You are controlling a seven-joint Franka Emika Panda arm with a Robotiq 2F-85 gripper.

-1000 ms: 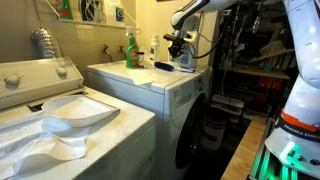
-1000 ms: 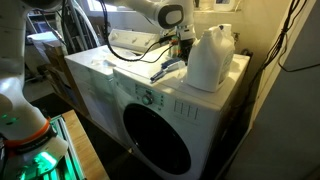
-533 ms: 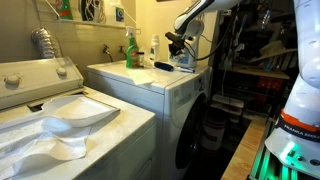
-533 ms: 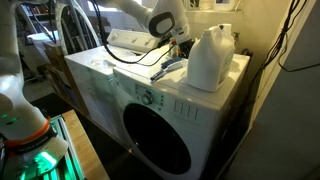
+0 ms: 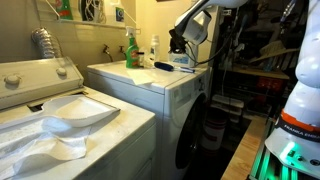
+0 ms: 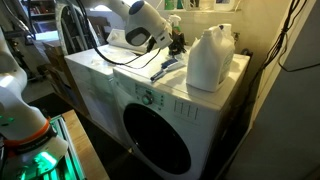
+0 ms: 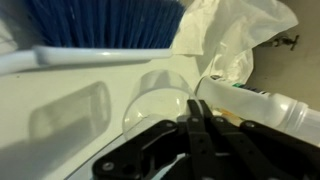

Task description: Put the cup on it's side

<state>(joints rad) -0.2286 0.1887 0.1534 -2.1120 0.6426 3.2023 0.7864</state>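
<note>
The cup [image 7: 158, 98] is a small translucent whitish cup, tilted over the white washer top [image 7: 60, 100], with its round wall just past my fingertips. My gripper [image 7: 194, 108] has both black fingers pressed together at the cup's edge and seems to pinch its thin wall. In both exterior views the gripper [image 5: 177, 44] [image 6: 175, 43] hangs over the back of the washer top near the bottles, and the cup is too small to make out there.
A blue-bristled brush [image 7: 100, 20] lies behind the cup, with a crumpled plastic bag [image 7: 235, 40] and a standing white bottle [image 7: 285, 105] beside it. A green spray bottle [image 5: 130, 50] and slim white bottle [image 5: 153, 50] stand at the back. A large white jug [image 6: 208, 58] stands near the corner.
The arm's elbow has swung across over the washer while the gripper rose and shifted a little by the bottles and turned.
</note>
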